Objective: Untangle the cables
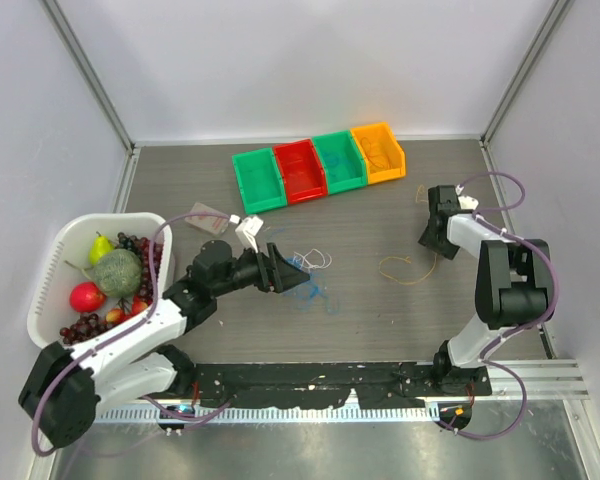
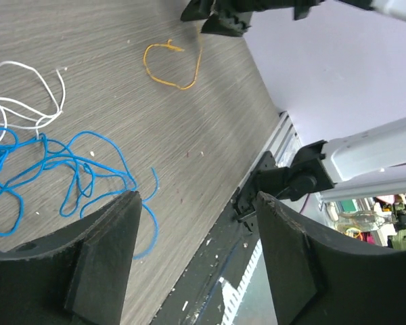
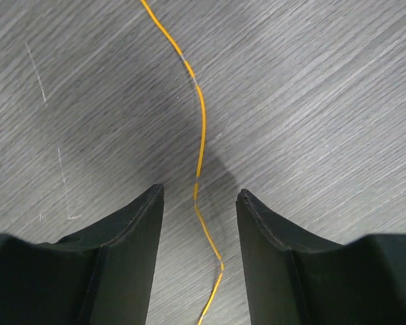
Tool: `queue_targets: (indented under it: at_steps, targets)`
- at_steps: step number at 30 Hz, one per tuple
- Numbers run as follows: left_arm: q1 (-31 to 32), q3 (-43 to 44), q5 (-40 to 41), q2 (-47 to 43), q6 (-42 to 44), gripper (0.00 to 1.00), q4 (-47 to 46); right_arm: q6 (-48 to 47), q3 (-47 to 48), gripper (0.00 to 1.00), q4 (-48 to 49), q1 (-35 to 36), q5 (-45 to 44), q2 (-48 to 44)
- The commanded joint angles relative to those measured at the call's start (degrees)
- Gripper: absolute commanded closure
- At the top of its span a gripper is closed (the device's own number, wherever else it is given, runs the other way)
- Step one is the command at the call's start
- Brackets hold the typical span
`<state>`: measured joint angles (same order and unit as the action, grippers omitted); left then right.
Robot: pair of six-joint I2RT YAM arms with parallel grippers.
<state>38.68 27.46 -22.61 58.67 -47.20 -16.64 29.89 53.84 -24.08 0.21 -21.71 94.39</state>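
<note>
The cables lie apart in two places on the wood-grain table. A tangled blue cable [image 2: 54, 162] [image 1: 315, 293] overlaps a looped white cable [image 2: 27, 101] [image 1: 317, 258] at mid-table. An orange-yellow cable [image 1: 408, 268] [image 2: 172, 64] forms a loose loop further right. My left gripper [image 1: 300, 275] [image 2: 197, 203] hovers open beside the blue tangle, holding nothing. My right gripper [image 1: 428, 243] [image 3: 199, 196] stands open low over the table. A strand of the orange-yellow cable [image 3: 201, 128] runs between its fingers without touching either one.
Four small bins stand in a row at the back: green [image 1: 257, 180], red [image 1: 300, 170], green [image 1: 340, 162], orange [image 1: 378, 152]. A white basket [image 1: 55, 255] of fruit sits at the left, with a small clear packet [image 1: 208, 217] beside it. A black rail [image 1: 320, 375] lines the near edge.
</note>
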Motion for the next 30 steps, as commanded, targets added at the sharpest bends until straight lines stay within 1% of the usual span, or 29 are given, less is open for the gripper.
queue_targets:
  at_steps: [1,2,3,4,6,7,8,9,11,13,16,17,18,19,21,23,27,30]
  targets:
    - [0.26,4.0,0.19,-6.98,3.16,0.24,9.95,-0.62,1.88,0.52,4.64,-1.79,1.75,0.88]
    - [0.26,4.78,0.72,-8.13,3.43,0.22,11.62,-0.88,2.14,0.66,4.74,-1.88,3.24,1.58]
    - [0.26,5.49,1.6,-8.83,3.78,0.18,13.72,-1.32,2.23,0.74,4.74,-1.88,3.69,1.67]
    - [0.26,6.37,2.48,-9.45,4.13,0.12,15.66,-1.41,1.79,0.83,5.17,-1.79,5.0,1.07]
    - [0.26,7.86,4.58,-9.46,4.31,0.07,18.64,-1.41,1.0,0.95,5.27,-1.79,5.8,-0.95]
    - [0.26,8.74,4.77,-9.02,4.4,0.05,19.71,-1.33,0.74,0.97,5.01,-1.79,6.15,-2.88]
    - [0.35,10.05,5.47,-8.15,4.83,0.03,21.46,-1.32,0.56,0.99,5.0,-1.53,8.42,-4.2]
    - [0.35,11.37,5.65,-7.09,5.45,0.02,23.31,-1.24,0.3,0.99,4.83,-1.26,9.05,-6.65]
    - [0.35,13.14,4.6,-6.12,7.37,0.02,23.85,-1.15,0.56,0.99,3.61,-0.21,10.29,-11.39]
    - [0.26,14.54,3.89,-6.46,9.66,0.09,23.15,-1.32,1.52,0.99,1.67,6.27,10.55,-15.26]
    - [0.35,15.69,2.84,-8.57,14.49,0.12,19.56,-2.29,4.24,0.99,-2.2,11.12,13.0,-19.67]
    - [0.35,15.52,1.97,-9.36,15.81,0.11,17.02,-2.9,5.3,0.99,-2.46,13.13,18.41,-21.25]
    - [0.43,15.34,1.17,-9.89,17.13,0.09,13.95,-4.91,6.09,0.99,-2.99,14.02,20.81,-22.13]
    - [0.44,15.51,0.38,-9.98,18.45,0.06,11.4,-5.71,8.1,0.99,-5.17,15.51,25.27,-23.1]
    - [0.52,18.22,-1.2,-9.46,21.7,0.05,9.79,-10.7,11.0,0.99,-7.82,18.76,28.03,-24.51]
    - [0.44,21.91,-1.82,-8.23,23.81,0.04,9.87,-13.61,14.33,0.99,-11.16,22.09,27.96,-25.56]
    - [0.44,29.99,-4.89,-3.32,25.93,0.03,11.1,-17.57,18.48,0.99,-13.8,28.6,29.7,-28.91]
    - [0.44,35.28,-6.04,1.86,26.72,0.0,12.43,-18.99,20.68,0.99,-14.51,30.72,34.8,-31.97]
